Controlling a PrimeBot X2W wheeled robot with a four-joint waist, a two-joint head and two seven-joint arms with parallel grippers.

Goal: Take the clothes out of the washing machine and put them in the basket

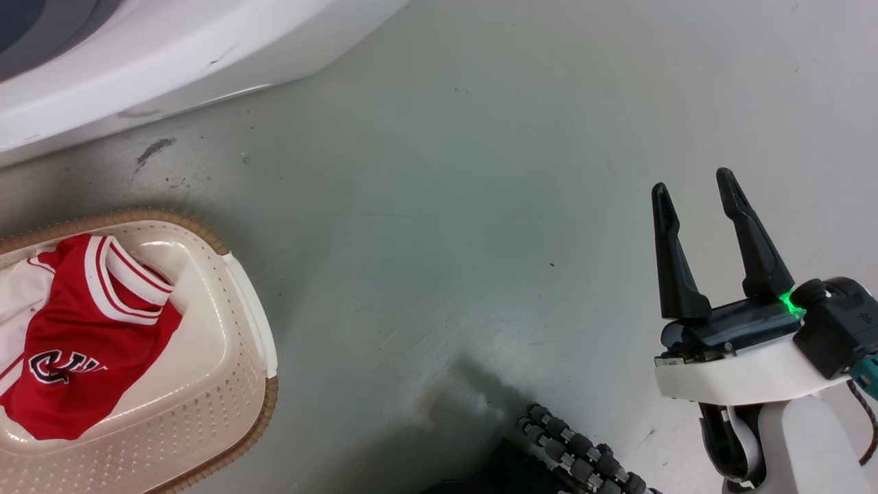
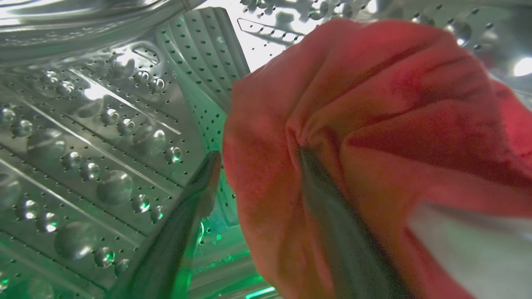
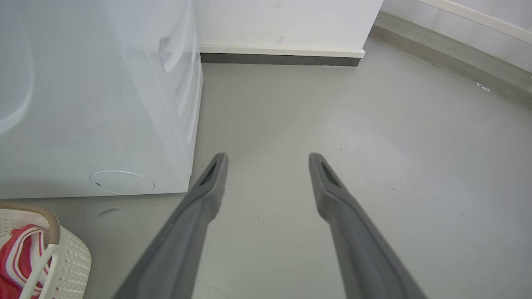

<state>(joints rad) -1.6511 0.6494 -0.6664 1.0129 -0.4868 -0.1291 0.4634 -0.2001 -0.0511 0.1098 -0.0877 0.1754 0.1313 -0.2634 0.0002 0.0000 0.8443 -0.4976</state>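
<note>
Red garment point(image 2: 374, 104) between left fingers point(image 2: 332, 216)

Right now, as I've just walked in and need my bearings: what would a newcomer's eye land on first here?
The red garment bunched between the fingers of the open left claw, deep inside the shiny perforated drum, grabs attention first. Next comes the red jersey lying in the cream basket at the head view's lower left. The right claw hangs open over the grey floor.

Right hand point(image 3: 268, 157) fingers spread above grey floor point(image 3: 395, 166); washing machine point(image 3: 95, 104) near basket point(image 3: 50, 218) holding red clothes point(image 3: 16, 257)
</note>
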